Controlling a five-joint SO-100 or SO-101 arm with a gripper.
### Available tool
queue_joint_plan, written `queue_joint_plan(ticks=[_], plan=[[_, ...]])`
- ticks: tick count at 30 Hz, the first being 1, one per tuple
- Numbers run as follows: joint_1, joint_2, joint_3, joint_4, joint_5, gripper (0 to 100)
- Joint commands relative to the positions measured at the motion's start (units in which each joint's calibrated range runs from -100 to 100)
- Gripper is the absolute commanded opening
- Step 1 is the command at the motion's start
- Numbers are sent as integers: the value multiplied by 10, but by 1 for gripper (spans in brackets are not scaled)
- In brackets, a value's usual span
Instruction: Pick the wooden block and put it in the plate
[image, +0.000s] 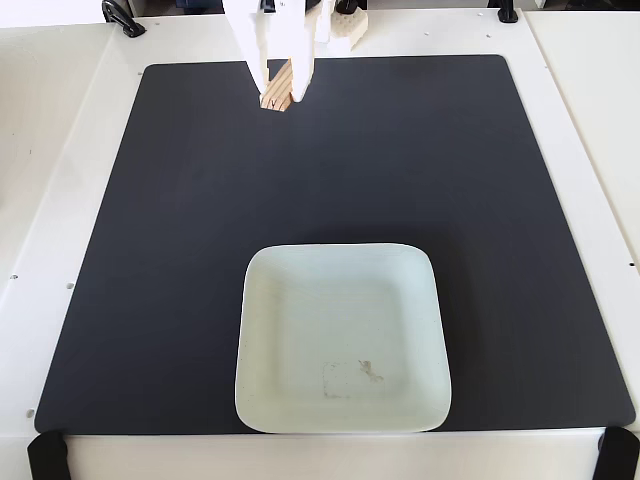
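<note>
In the fixed view, two black straps (44, 452) sit at the nearest corners of the white table (60, 150), whose surface is smooth, matte and flat with small holes along its edges. A large black mat (160, 250), thin, matte and rectangular with rounded corners, covers most of the table. The plate (258, 300) lies flat on the near half of the mat, well apart from the fingers and directly toward the camera from them. It is pale mint-green, glossy and square with rounded corners, has a raised rim, and carries a faint rectangular smudge with a small dark fleck on its inner floor. Farther back, at the far edge of the mat, the gripper (281, 95) reaches down from the top of the frame. Its two fingers (303, 60) are white, smooth, hard plastic, long and tapering, and stand only narrowly apart. The wooden block (277, 92) sits between them, gripped on both sides. It is small, light tan and rectangular with lengthwise laminated stripes, and its lower end protrudes below the fingertips over the mat. Whether that end touches the mat cannot be determined. Behind the fingers, black clips (122, 17) sit at the table's far edge.
</note>
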Motion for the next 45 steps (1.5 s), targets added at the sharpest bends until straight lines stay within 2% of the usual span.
queue_joint_plan(ticks=[1,12,18,31,45], plan=[[-32,-10,-35,-55,0,1],[-90,257,-188,-315,3,1],[-101,363,-252,-401,3,1],[-98,469,-285,-513,3,1],[-63,482,-285,-515,3,1]])
